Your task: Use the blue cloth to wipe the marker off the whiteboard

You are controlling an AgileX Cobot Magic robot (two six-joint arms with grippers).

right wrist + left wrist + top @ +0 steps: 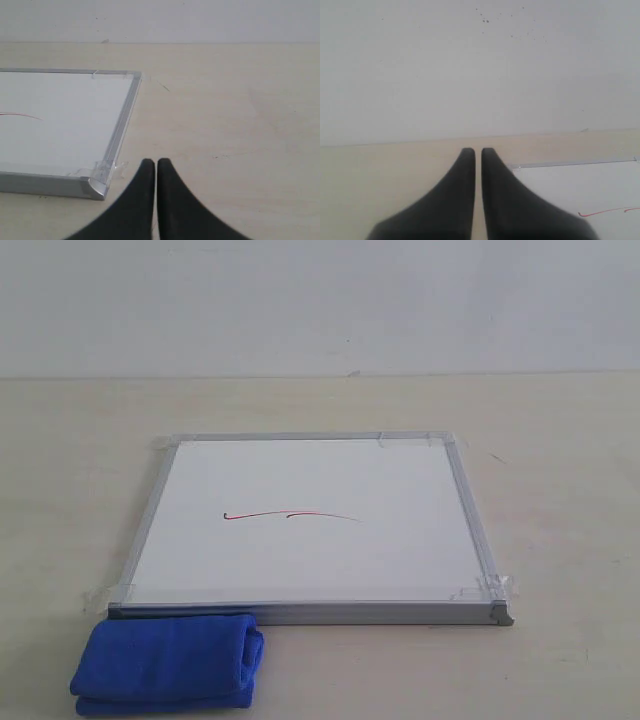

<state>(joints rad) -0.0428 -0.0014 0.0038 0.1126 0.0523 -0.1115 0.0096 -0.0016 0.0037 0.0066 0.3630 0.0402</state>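
Note:
The whiteboard (312,525) lies flat on the beige table, silver-framed, with clear tape at its corners. A thin red marker line (290,515) with a small hook at its left end runs across its middle. The folded blue cloth (168,662) rests on the table against the board's near left corner. Neither arm shows in the exterior view. My left gripper (478,150) is shut and empty, above the table beside the board (580,195), where the marker line (607,211) shows. My right gripper (156,161) is shut and empty, just off a board corner (97,186).
A pale wall (320,300) rises behind the table's far edge. Bare beige tabletop (560,500) spreads to the right of the board and behind it.

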